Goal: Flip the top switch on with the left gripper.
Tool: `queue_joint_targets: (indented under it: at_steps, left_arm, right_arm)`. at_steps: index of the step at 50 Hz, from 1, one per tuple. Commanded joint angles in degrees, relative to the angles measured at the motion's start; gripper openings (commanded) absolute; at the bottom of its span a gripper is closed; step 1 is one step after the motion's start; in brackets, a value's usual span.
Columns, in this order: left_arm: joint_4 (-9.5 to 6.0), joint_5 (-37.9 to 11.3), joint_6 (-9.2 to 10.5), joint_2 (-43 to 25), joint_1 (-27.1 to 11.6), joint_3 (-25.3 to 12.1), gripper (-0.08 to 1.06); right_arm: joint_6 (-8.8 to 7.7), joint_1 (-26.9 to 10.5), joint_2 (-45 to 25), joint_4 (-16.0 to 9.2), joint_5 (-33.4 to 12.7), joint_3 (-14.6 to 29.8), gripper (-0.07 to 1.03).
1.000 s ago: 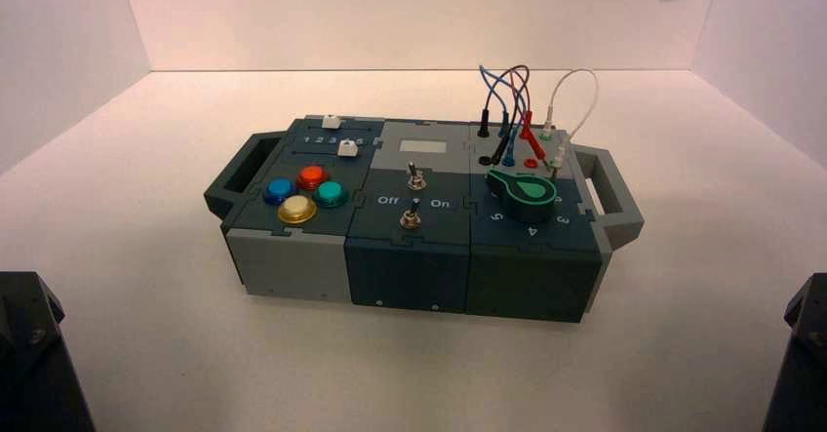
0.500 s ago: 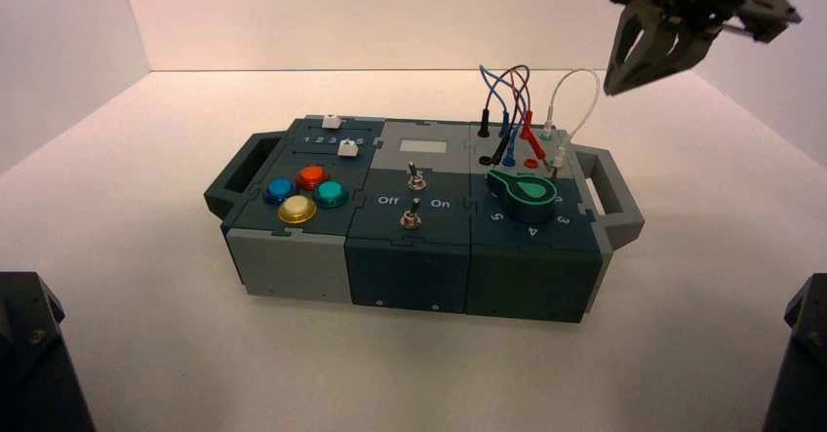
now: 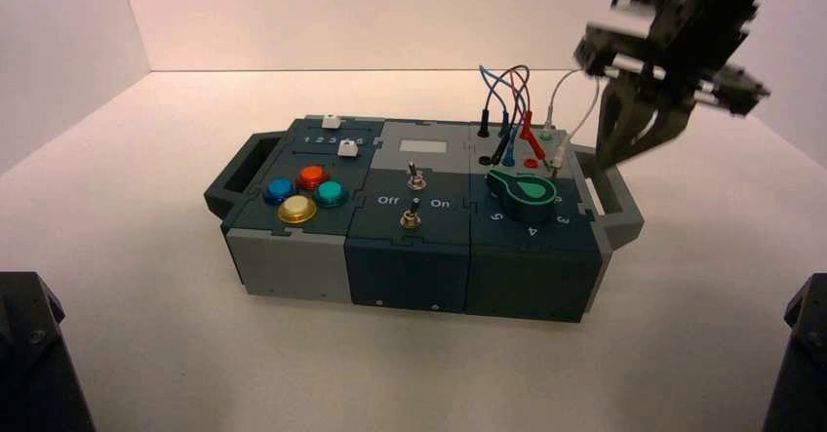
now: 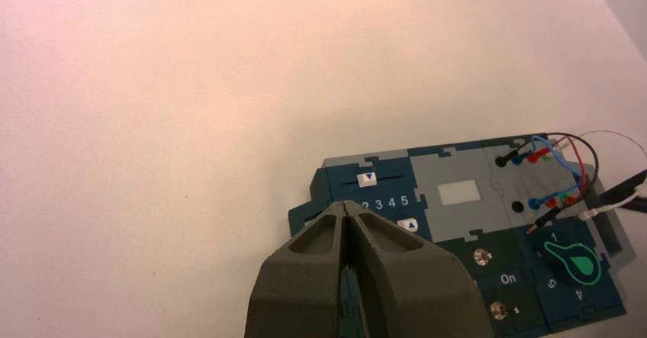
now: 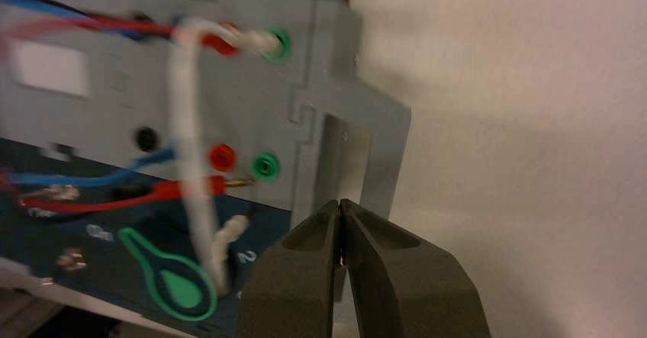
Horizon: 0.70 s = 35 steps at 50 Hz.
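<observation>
The top switch (image 3: 413,176) is a small silver toggle just in front of the box's pale grey window (image 3: 422,146). Its twin (image 3: 411,219) stands nearer the front wall, with "Off" and "On" lettering between them. In the left wrist view the top switch (image 4: 481,256) lies well off to the side of my left gripper (image 4: 347,207), which is shut, empty and high above the box's slider end. The left gripper is out of the high view. My right gripper (image 3: 610,154) is shut and empty, hanging over the box's right handle (image 3: 616,193); it also shows in the right wrist view (image 5: 340,204).
The box carries coloured round buttons (image 3: 304,193) and two white sliders (image 3: 338,135) on its left part. A green knob (image 3: 525,190) and plugged wires (image 3: 517,110) are on its right part, close to the right gripper. Dark arm bases (image 3: 29,354) sit at both front corners.
The right gripper has come down from the top right corner of the high view to just above the box's right handle. The box and its switches have not moved.
</observation>
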State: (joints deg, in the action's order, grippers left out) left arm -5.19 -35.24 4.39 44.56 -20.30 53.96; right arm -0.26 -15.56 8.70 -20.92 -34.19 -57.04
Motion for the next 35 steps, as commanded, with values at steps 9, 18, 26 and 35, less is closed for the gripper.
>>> queue_joint_targets:
  at_steps: [9,18,26,35]
  left_arm:
    - [-0.09,-4.39,0.18,-1.23,-0.88,-0.70,-0.03]
    - [-0.09,-9.40,0.26,-3.87,-3.16,-1.41,-0.03]
    - [-1.67,-11.95,1.14,-5.45,-5.98,-1.49,-0.03]
    - [-4.31,-14.24,1.85,-5.54,-7.73,-1.76,-0.03]
  right_arm:
    - [-0.09,-0.88,-6.06,-0.62,-0.09,1.93,-0.02]
    - [0.00,-2.90,-8.96,-1.05,-0.09,3.08,-0.02]
    - [-0.35,-2.99,-10.99,-1.05,-0.18,4.04,-0.02]
    - [-0.35,-2.90,-12.39,-0.97,-0.09,4.31,-0.02]
